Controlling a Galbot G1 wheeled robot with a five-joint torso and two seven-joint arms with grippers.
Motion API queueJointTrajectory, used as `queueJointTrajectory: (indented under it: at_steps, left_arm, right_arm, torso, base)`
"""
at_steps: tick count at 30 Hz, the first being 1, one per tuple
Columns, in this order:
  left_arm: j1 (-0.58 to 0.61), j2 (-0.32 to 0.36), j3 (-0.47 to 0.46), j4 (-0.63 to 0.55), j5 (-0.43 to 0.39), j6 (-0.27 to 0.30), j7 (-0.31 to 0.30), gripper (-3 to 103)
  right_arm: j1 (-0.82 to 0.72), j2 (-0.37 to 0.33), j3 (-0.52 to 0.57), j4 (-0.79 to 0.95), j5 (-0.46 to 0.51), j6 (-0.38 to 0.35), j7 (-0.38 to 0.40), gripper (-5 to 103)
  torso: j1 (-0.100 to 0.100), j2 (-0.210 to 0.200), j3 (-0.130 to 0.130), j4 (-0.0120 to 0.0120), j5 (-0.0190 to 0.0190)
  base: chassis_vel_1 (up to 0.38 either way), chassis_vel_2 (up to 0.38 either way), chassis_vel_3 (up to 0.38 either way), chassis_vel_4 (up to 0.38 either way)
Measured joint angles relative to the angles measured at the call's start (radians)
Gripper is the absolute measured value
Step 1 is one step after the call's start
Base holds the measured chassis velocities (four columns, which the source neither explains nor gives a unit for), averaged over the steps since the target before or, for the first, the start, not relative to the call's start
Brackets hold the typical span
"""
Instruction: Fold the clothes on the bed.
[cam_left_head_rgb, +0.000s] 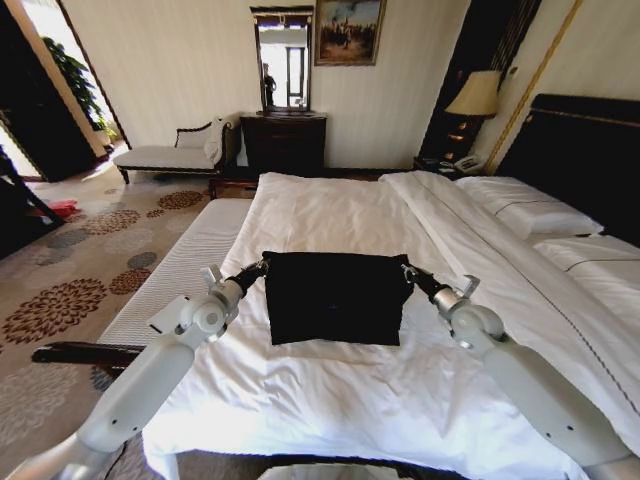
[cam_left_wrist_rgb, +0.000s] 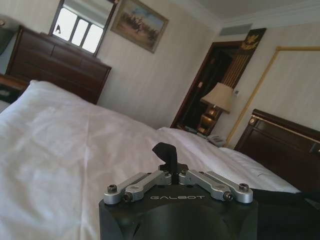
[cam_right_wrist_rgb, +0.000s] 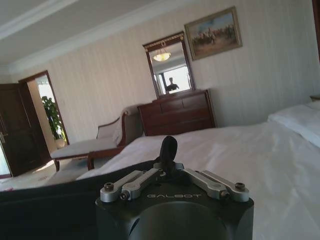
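The clothes (cam_left_head_rgb: 335, 297), a black T-shirt, hang as a dark rectangle stretched between my two grippers, held up above the bed (cam_left_head_rgb: 330, 215). My left gripper (cam_left_head_rgb: 262, 267) is shut at the shirt's upper left corner. At the upper right corner my right gripper (cam_left_head_rgb: 409, 271) is shut too. In the left wrist view the left gripper (cam_left_wrist_rgb: 167, 150) has its black fingers pressed together, with black fabric (cam_left_wrist_rgb: 287, 200) beside it. The right wrist view shows the right gripper (cam_right_wrist_rgb: 168, 145) pinched shut, the dark shirt (cam_right_wrist_rgb: 47, 202) spreading off to its side.
A narrow white-striped bench (cam_left_head_rgb: 185, 265) runs along the bed's left side. White pillows (cam_left_head_rgb: 530, 208) and a dark headboard (cam_left_head_rgb: 590, 150) are at the right. A chaise (cam_left_head_rgb: 175, 155), a dresser with mirror (cam_left_head_rgb: 285, 140) and a lamp (cam_left_head_rgb: 476, 95) stand by the far wall.
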Motion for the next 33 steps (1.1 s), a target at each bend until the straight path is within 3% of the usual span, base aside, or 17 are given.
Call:
queueJointTrajectory:
  at_steps: [11,22,30,33]
  left_arm:
    - [0.004,0.104,-0.039,-0.136,0.020,-0.028,0.016,1]
    - [0.065,0.180,-0.105,-0.283,0.017,-0.042,0.011,1]
    - [0.335,0.203,-0.316,-0.434,0.017,-0.042,-0.001,1]
    - [0.407,0.203,-0.370,-0.465,0.017,-0.042,0.000,1]
  right_arm:
    - [-0.054,-0.057,0.129,0.171,0.042,0.001,0.037,2]
    - [-0.276,-0.051,0.325,0.359,0.042,-0.001,0.073,2]
    - [-0.549,0.003,0.523,0.549,0.064,-0.013,0.128,2]
    - [-0.608,0.022,0.550,0.587,0.064,-0.020,0.146,2]
  torso:
    - [0.000,0.000,0.000,0.0000,-0.0001]
    - [0.000,0.000,0.000,-0.0003,0.0002]
    - [0.000,0.000,0.000,0.0000,-0.0003]
    - [0.000,0.000,0.000,-0.0001,0.0000]
  base:
    - [0.000,0.000,0.000,0.000]
    - [0.000,0.000,0.000,0.000]
    - [0.000,0.000,0.000,0.000]
    - [0.000,0.000,0.000,0.000]
